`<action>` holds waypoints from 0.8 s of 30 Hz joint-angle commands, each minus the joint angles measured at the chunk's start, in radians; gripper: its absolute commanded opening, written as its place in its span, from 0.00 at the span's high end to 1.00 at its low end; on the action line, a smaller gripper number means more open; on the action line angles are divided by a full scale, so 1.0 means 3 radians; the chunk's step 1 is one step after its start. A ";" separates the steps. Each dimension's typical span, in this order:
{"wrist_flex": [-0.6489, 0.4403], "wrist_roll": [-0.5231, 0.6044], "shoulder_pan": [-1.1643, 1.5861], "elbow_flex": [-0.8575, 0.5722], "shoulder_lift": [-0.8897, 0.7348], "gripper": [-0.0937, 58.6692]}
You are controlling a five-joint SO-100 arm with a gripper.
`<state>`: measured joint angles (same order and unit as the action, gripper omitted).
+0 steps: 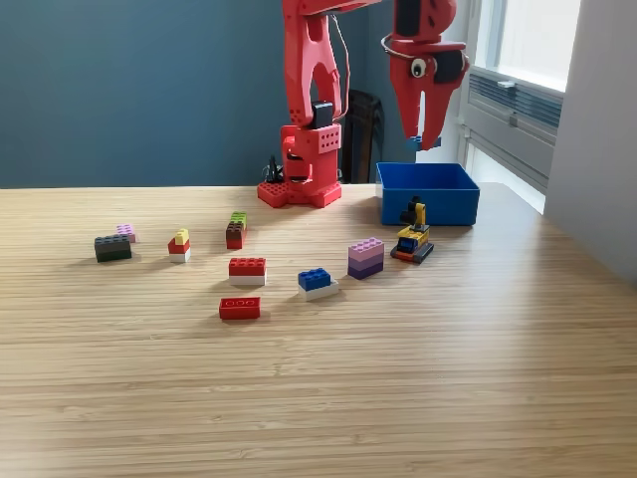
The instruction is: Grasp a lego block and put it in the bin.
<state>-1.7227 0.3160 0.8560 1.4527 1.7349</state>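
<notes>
The end effector (422, 141) hangs above the blue bin (428, 193) at the far right of the bench (398, 398), pinching a small blue block (415, 142). It looks best to open fully while centred over the bin, so the block falls inside.

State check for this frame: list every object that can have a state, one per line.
gripper: raised above the bin, shut on a small blue block
small blue block: held, not yet dropped
bin: upright, open top, inside not visible
red block: flat on the table
blue-on-white stack: on the table, untouched
purple stack: upright on the table
small lego vehicle: standing in front of the bin, outside it
</notes>
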 commanded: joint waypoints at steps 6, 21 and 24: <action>-0.0092 -0.0051 0.1145 0.0164 0.0256 1.00; -0.0077 -0.0409 0.1212 0.0010 0.0245 1.00; -0.0077 -0.0496 0.1212 0.0005 0.0245 0.94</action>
<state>-1.7227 0.1871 1.2195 1.5232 1.7349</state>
